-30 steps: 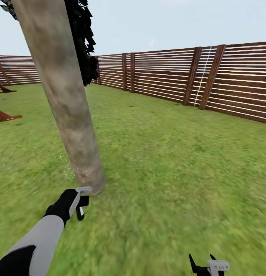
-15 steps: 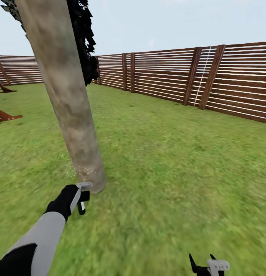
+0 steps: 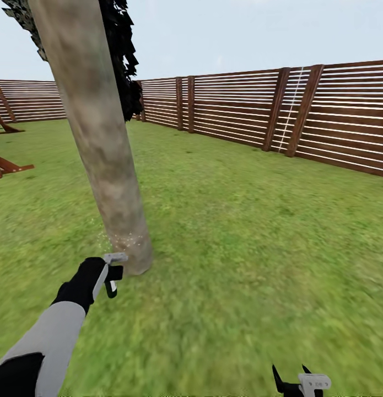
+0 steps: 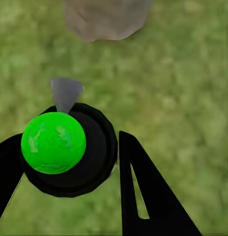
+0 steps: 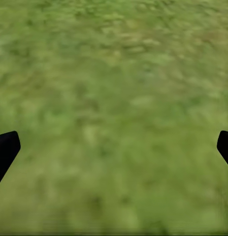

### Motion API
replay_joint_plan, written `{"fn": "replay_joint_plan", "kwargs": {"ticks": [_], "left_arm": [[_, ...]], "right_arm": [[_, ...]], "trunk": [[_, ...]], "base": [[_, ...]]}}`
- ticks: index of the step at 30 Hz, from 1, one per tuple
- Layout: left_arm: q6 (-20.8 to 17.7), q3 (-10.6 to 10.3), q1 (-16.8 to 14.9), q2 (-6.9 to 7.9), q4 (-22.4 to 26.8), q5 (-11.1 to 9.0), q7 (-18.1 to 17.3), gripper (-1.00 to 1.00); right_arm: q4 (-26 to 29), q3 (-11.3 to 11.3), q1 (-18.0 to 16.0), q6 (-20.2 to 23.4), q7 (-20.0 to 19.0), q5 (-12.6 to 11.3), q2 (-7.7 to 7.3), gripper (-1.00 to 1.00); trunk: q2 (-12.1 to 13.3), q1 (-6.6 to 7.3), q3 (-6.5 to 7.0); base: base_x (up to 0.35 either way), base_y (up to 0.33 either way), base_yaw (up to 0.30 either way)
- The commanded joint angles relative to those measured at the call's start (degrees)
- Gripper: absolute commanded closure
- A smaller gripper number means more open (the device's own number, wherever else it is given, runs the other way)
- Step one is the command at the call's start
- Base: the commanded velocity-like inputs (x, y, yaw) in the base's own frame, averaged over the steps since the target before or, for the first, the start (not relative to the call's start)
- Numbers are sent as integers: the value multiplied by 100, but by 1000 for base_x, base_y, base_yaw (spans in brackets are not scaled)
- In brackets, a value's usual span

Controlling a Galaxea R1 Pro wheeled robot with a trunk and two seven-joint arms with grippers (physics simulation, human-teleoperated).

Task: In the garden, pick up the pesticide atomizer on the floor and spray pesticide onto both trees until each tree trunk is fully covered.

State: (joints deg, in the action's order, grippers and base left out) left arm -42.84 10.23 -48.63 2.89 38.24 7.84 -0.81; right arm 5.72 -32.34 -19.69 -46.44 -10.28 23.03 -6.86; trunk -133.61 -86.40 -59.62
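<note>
I keep the left gripper (image 3: 109, 274) clamped on the atomizer (image 4: 68, 149), nozzle aimed at the trunk (image 3: 97, 138) foot for spraying there, while the right gripper (image 5: 114, 147), fingers apart, hangs idle over grass (image 3: 241, 231).

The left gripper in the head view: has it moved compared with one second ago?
Yes. The left gripper has risen in the picture and shifted slightly left beside the base of the tree trunk; the fence holds its place, so the arm moved.
</note>
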Motion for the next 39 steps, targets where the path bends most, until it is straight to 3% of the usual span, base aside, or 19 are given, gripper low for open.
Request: {"fn": "replay_joint_plan", "kwargs": {"ticks": [1,3,5,8,10,11,14,16,22,24,26,28,30,33,34,36,39], "left_arm": [[-3,-11,-3,24,0,3,1,100],[1,-14,-6,100,-7,-1,-10,100],[-4,13,-6,272,-7,-6,-21,100],[-82,8,-77,576,5,9,-641,100],[-103,-14,-93,518,30,15,-718,100],[-126,-18,-97,419,141,16,-734,100],[-856,-29,-86,250,761,22,-756,100],[-1021,-34,-45,282,1097,19,-761,100],[-1060,-36,-24,433,1194,30,-763,100],[-1073,-46,-73,347,1200,21,-763,100],[-1287,-214,-169,122,1210,29,-751,100],[-1419,-291,-268,29,1262,33,-746,100],[-1463,-271,-297,104,1384,11,-752,100],[-1480,-250,-372,493,1412,-9,-762,100],[-1481,-253,-395,530,1413,-10,-762,100],[-1488,-272,-414,485,1419,-5,-763,100],[-1492,-300,-576,263,1423,-3,-763,100]], "right_arm": [[-1,0,0,-2,0,0,0,-100],[-1,0,0,2,0,0,5,-100],[2,0,0,3,0,0,7,-100],[1,0,0,3,0,0,8,-100],[3,0,0,3,0,0,6,-100],[1,0,0,3,0,0,6,-100],[3,0,0,3,0,0,6,-100],[4,0,0,3,0,0,7,-100],[1,0,0,3,0,0,8,-100],[2,0,0,3,0,0,9,-100],[4,0,0,3,0,0,3,-100],[5,0,0,3,0,0,6,-100],[4,0,0,3,0,0,6,-100],[3,0,0,3,0,0,8,-100],[6,0,0,3,0,2,8,-100],[2,0,0,3,0,0,6,-100],[1,0,0,3,0,0,5,-100]], "trunk": [[0,0,0],[0,0,0],[0,0,0],[0,0,0],[0,0,0],[0,0,0],[0,0,0],[0,0,0],[0,0,0],[0,0,0],[0,0,0],[0,0,0],[0,0,0],[0,0,0],[0,0,0],[0,0,0],[0,0,0]], "base": [[-31,0,0],[-11,0,0],[-2,0,0],[0,0,0],[0,0,0],[0,0,0],[-165,0,0],[-264,0,0],[-34,0,0],[0,0,0],[0,0,0],[0,0,0],[0,0,0],[0,0,0],[0,0,0],[0,0,0],[0,0,0]]}}
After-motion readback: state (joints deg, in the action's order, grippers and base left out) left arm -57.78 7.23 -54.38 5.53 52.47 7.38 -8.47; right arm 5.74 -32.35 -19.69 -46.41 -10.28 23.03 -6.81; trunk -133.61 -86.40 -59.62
